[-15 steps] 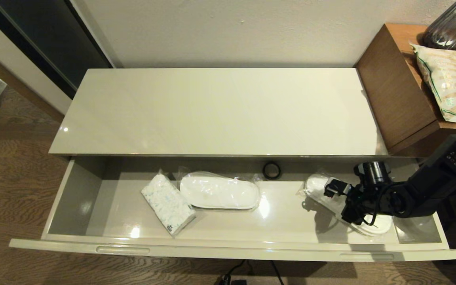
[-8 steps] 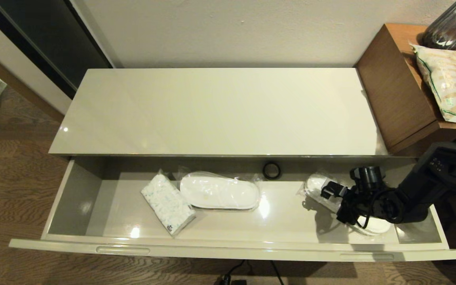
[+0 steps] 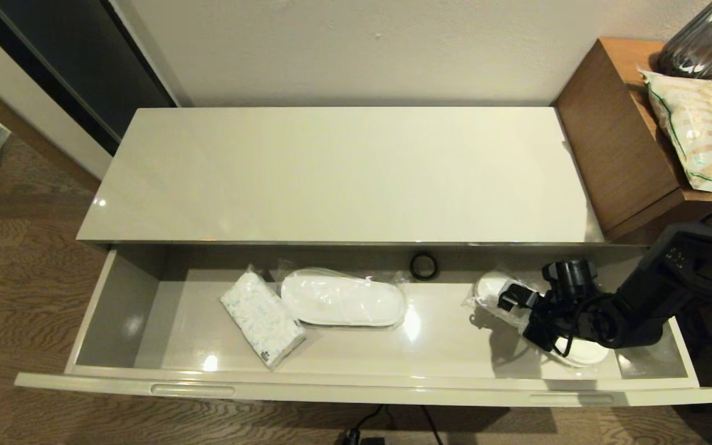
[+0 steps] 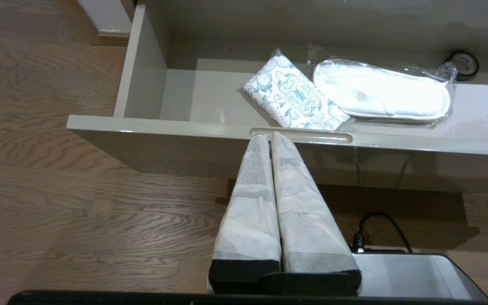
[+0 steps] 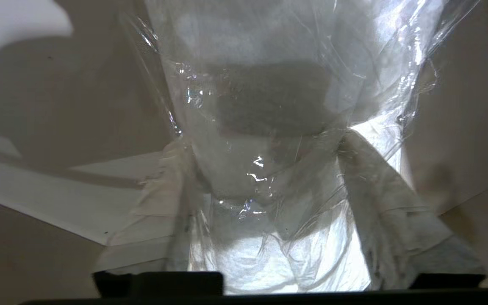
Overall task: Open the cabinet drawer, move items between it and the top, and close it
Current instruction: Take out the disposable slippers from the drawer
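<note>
Right gripper (image 3: 526, 312), fingers spread astride the wrapped slippers (image 3: 492, 290) at four o'clock in the open drawer (image 3: 356, 392); nothing on the top (image 3: 337, 173) yet.

Over the last second the right gripper (image 3: 520, 312) has crept toward 9 o'clock and slightly toward 6 o'clock inside the cabinet drawer (image 3: 356, 389), sliding further along the right-hand wrapped slipper pair (image 3: 578, 352). The black arm behind it has pulled lower and further toward 9 o'clock, and still crosses the drawer's 3 o'clock end. More of the slipper pair's 10 o'clock tip is now covered, and the pair itself has nudged slightly toward 9 o'clock. In the right wrist view the jaws stand spread on either side of the crinkled plastic.
</note>
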Motion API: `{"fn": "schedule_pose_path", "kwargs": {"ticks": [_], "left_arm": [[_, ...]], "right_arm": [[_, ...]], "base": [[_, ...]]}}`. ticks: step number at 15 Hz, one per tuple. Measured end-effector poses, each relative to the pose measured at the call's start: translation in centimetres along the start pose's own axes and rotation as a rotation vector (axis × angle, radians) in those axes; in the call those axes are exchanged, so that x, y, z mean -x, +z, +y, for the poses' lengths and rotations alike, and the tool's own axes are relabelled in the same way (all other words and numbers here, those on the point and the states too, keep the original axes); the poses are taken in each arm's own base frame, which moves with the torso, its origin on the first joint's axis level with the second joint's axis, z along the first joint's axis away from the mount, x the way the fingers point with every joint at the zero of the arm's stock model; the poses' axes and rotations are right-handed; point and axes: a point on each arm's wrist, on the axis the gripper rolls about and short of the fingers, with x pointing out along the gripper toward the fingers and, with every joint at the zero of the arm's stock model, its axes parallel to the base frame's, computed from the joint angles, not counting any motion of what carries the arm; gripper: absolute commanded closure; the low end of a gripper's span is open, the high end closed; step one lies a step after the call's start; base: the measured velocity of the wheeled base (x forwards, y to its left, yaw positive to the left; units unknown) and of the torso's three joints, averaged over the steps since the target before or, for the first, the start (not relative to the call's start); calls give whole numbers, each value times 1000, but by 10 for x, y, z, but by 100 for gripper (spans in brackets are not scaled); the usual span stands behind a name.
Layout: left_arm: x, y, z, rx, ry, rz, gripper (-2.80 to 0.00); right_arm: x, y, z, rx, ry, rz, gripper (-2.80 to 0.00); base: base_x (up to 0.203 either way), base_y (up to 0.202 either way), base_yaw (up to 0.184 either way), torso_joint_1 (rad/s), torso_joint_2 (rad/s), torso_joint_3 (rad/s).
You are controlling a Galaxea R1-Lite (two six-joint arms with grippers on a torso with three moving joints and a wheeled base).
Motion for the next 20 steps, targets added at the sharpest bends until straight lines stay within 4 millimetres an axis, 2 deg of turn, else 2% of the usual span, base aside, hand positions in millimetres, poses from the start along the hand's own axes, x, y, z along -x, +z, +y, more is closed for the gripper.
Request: {"fn": "schedule_pose_path", "kwargs": {"ticks": [3,10,14,20], "left_arm": [[0,0,0,0,-1,0,0],[0,0,0,1,0,1,0],[0,0,0,0,0,0,0],[0,0,0,1,0,0,0]], "right_arm": [[14,4,-7,-3,10,3,0],[66,14,-26,-9,39,27,0],[87,12,-26,-9,30,20,0],[131,12,-30,-6,11,-1,0]], "base": [[0,0,0,0,0,0],[0,0,0,0,0,0],[0,0,0,0,0,0],[0,0,0,0,0,0]]}}
